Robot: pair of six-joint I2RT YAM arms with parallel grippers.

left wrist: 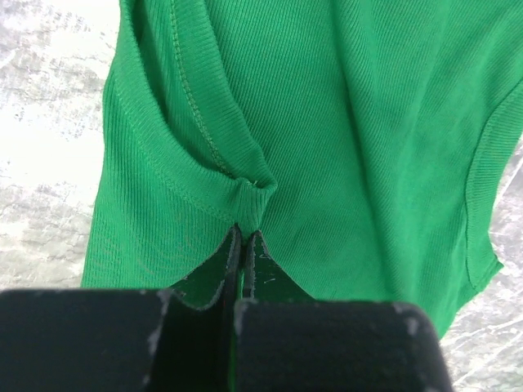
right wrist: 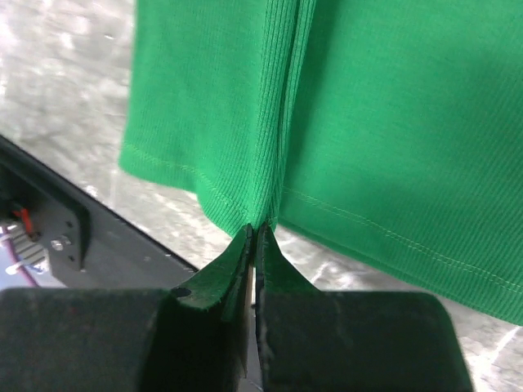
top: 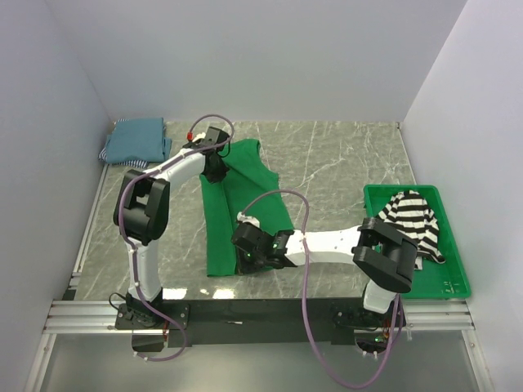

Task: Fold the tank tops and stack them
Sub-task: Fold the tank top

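Top external view: a bright green tank top [top: 237,212] lies stretched lengthwise on the marble worktop [top: 343,163], left of the middle, running from near the far edge down toward the near edge. The left gripper [top: 214,167] sits at the garment's far end, and the left wrist camera shows its two fingers clenched together on a puckered bit of stitched edge, with the ribbed cloth spreading away from the pinch. The right gripper [top: 245,253] reaches across from the right to the garment's near end, close to the near edge. On the right wrist camera its fingers are pressed tight on the hem, and a narrow ridge of fabric runs straight up from the pinch. A black-and-white striped tank top [top: 413,216] lies crumpled in a green plastic tray [top: 453,282] along the right edge, well apart from both grippers, with part of it draped toward the tray's right rim. In the far left corner sits a folded teal-blue pile [top: 139,137], with a thin blue-and-white striped edge showing beneath its left side.
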